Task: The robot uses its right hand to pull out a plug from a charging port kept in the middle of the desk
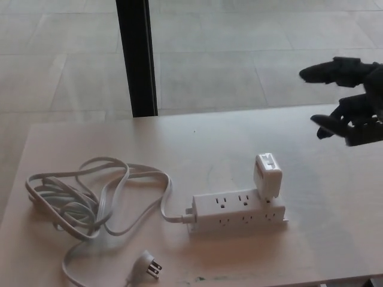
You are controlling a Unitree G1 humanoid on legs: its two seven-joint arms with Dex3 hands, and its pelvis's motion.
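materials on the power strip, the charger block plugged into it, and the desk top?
Power strip: white, looks like moulded hard plastic, smooth, slight sheen on the edges.
Charger block: white glossy plastic by the look, with rounded corners and a soft highlight.
Desk top: pale, matte, faint wood-like grain; laminate or light wood, cannot tell which.

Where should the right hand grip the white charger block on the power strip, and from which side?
Grip the charger block across its flat sides, coming from above right, where the right hand hangs open. It stands above the power strip, leaning slightly, so probably pull along that tilt.
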